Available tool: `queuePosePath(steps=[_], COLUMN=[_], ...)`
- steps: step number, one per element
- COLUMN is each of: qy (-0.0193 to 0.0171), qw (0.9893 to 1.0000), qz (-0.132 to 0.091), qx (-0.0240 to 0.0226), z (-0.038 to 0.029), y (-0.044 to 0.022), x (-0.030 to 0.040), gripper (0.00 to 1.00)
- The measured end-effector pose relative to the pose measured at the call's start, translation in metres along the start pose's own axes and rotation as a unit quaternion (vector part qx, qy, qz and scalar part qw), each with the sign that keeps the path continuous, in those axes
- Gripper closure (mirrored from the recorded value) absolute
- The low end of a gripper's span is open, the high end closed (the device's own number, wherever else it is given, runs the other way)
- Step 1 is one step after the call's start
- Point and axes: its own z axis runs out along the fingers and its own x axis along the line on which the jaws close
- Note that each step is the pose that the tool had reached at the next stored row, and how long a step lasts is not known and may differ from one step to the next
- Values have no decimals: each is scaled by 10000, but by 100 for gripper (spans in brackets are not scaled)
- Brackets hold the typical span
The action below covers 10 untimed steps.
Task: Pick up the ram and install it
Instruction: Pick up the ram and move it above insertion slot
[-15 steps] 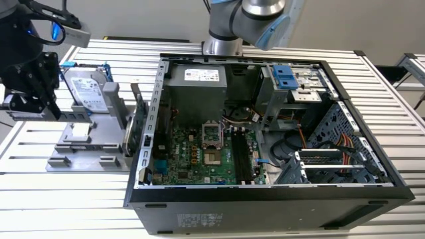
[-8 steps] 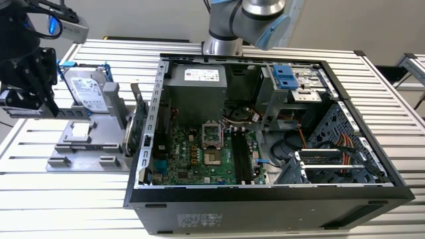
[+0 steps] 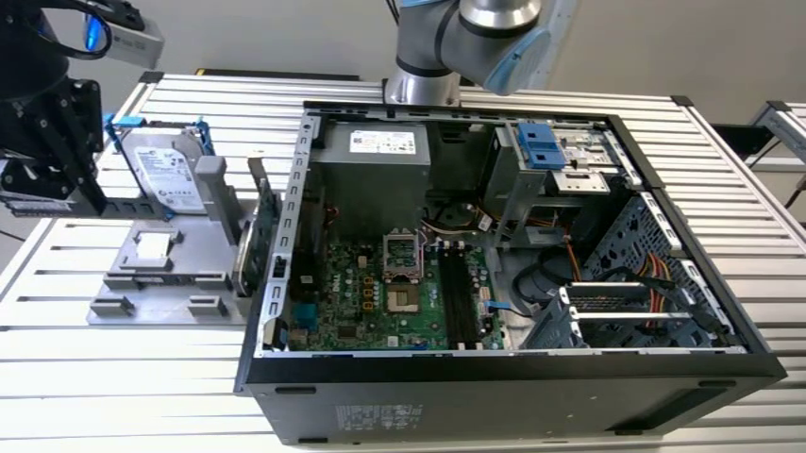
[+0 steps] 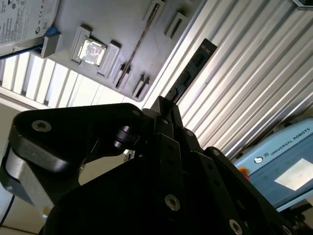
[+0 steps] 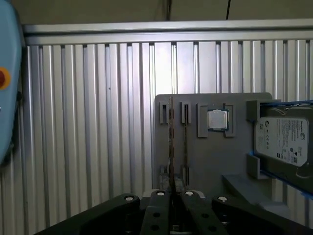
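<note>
You have the gripper [image 3: 57, 189] clamped on the ram [image 3: 57, 204] — a thin, flat, dark stick, lifted above the ribbed aluminium table [image 3: 113, 377] near its edge at the exterior view's left, just beside the grey moulded tray [image 3: 189, 283]. In the first wrist view you see the ram edge-on, a mere line between the black fingers [image 5: 159, 205]. The second wrist view gives you its flat face jutting past the fingertips. Count two rams, one silver hard drive [image 3: 170, 175] in a blue frame on the tray, one square chip [image 5: 216, 119] in its pocket, and one open metal case [image 3: 504, 396] — boxy, on the table's other side
</note>
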Motion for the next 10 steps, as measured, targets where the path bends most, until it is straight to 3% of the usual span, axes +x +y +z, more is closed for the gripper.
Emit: queuePosePath(steps=[10], qy=[-1], qw=[10000], qz=[0], qx=[2], z=[-60], y=[2], x=[0], gripper=[100])
